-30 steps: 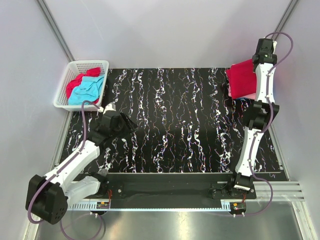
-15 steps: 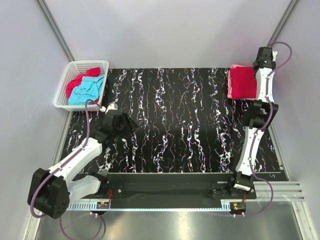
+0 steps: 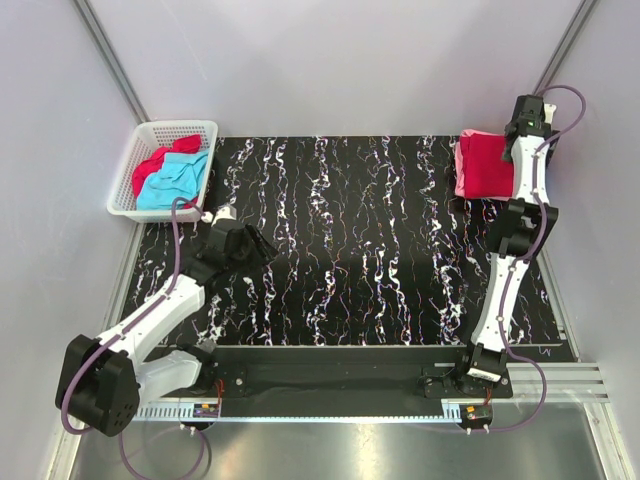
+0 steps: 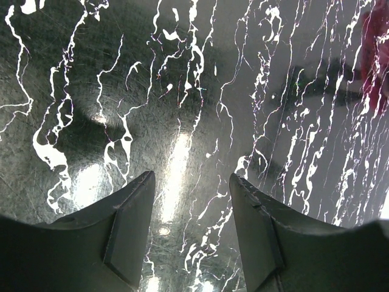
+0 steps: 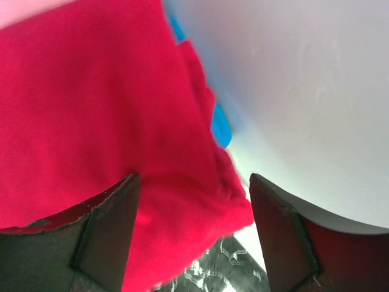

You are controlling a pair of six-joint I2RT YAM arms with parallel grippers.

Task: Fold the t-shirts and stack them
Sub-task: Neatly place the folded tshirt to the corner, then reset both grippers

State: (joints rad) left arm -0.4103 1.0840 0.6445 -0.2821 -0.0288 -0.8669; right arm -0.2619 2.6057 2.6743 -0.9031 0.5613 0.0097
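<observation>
Gaping empty over the folded crimson t-shirt [image 3: 485,162], far right of the white lattice basket [image 3: 180,124], hangs the right gripper [image 5: 191,177]; the left gripper [image 4: 191,175], near the basket, gapes likewise.

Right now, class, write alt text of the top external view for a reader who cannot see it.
Over a black table, the right end effector hangs above a folded red shirt lying on a pink shirt at the far right corner. The left end effector hovers near a white basket holding a loose red shirt and a turquoise shirt.
</observation>
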